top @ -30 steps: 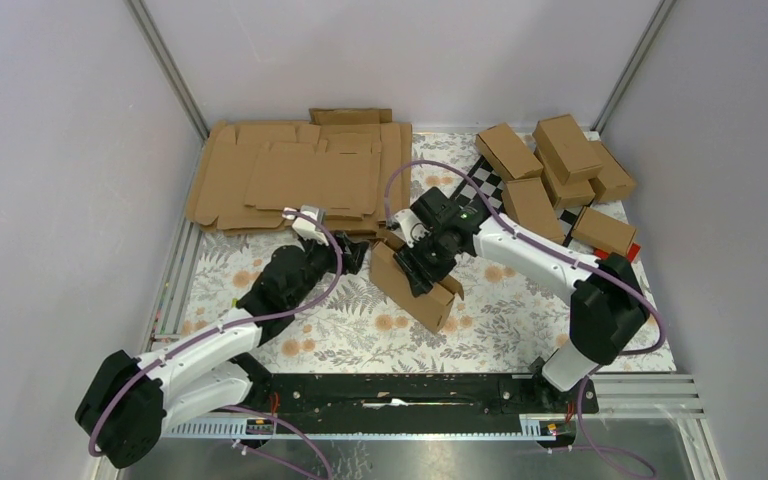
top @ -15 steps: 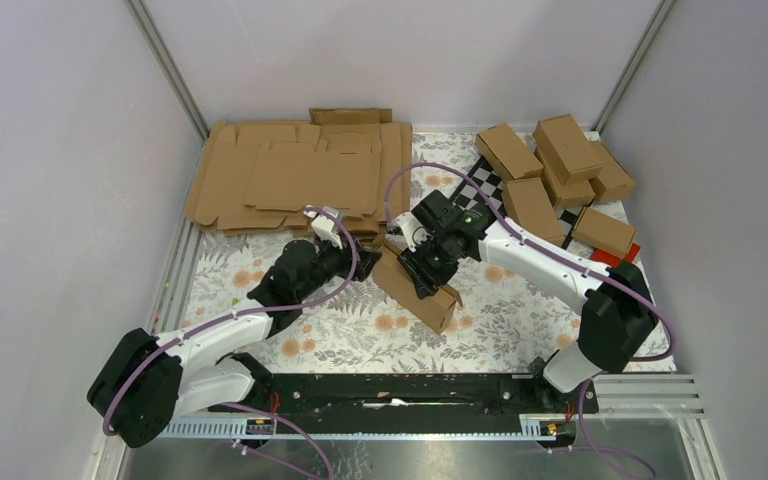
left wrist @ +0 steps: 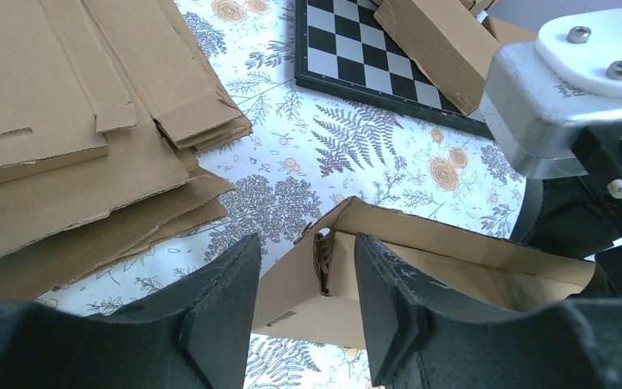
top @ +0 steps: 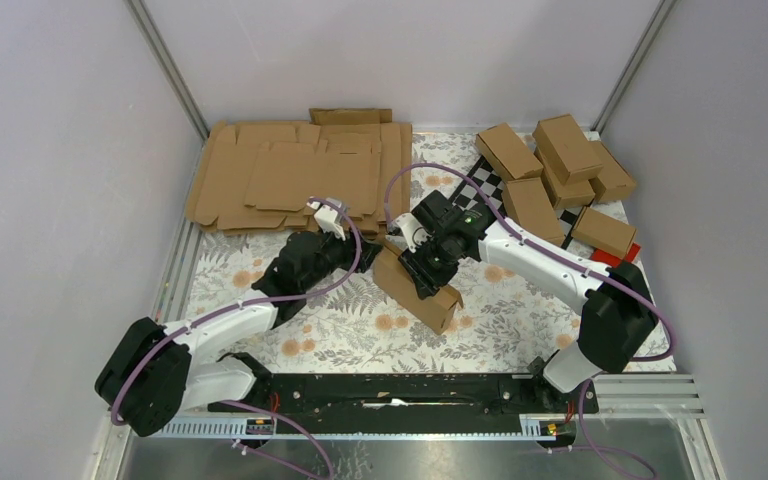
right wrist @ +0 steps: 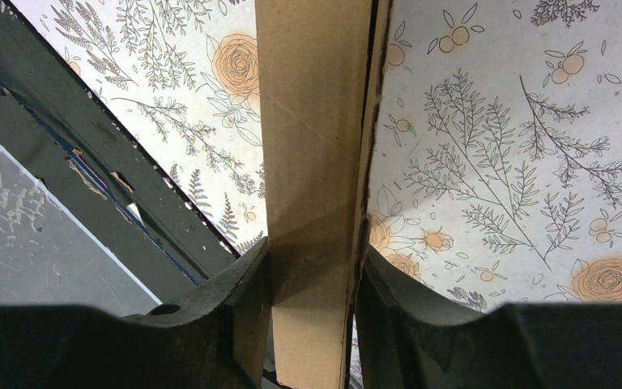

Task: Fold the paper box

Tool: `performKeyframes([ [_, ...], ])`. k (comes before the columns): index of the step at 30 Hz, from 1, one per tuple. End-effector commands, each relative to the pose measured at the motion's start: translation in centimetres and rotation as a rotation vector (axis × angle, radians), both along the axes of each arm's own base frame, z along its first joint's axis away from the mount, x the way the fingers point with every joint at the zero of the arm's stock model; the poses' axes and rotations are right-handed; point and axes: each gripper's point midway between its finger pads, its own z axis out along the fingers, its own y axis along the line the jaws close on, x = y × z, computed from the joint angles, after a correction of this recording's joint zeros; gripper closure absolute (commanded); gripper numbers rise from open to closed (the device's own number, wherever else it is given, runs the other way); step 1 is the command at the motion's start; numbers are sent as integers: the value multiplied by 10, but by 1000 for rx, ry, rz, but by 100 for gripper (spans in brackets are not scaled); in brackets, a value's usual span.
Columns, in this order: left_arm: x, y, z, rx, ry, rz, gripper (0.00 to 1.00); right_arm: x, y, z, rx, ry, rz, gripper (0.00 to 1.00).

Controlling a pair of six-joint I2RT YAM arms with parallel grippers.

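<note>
The paper box (top: 430, 298) is a half-formed brown carton lying slantwise on the floral mat at the centre. My right gripper (top: 423, 268) comes down on it from above and is shut on the paper box (right wrist: 316, 162); in the right wrist view both fingers (right wrist: 239, 316) press the carton's two sides. My left gripper (top: 362, 254) stands just left of the carton's upper-left end. It (left wrist: 304, 300) is open, with nothing between its fingers. That open end of the paper box (left wrist: 421, 259), with a tucked flap, lies just beyond the fingertips (left wrist: 219, 308).
A thick pile of flat cardboard blanks (top: 300, 180) lies at the back left, close behind my left gripper. Several folded cartons (top: 560, 170) stand at the back right on a checkerboard (top: 487, 185). A black rail (top: 400, 390) runs along the near edge.
My left arm has swung right, up to the carton's end, and its jaws have narrowed. The right gripper has closed tighter on the carton, which now sits slightly more upright.
</note>
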Motion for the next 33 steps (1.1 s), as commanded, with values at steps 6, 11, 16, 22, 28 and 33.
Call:
performKeyframes([
  [6,8,-17,26,-33,-73,-71,58,-11,2,18,27,-1,44,52],
  [11,8,-22,11,1,-30,-99,61,-10,3,17,22,0,41,49],
  [16,8,-20,-6,37,13,-94,66,-7,4,19,22,-9,35,44],
  [22,4,-15,-22,55,48,-75,68,1,8,24,42,-45,-17,40],
  [28,6,-15,-26,61,62,-73,69,6,12,28,43,-104,-36,54],
  [33,4,-16,-21,40,57,-76,64,5,13,32,71,-120,-36,60],
])
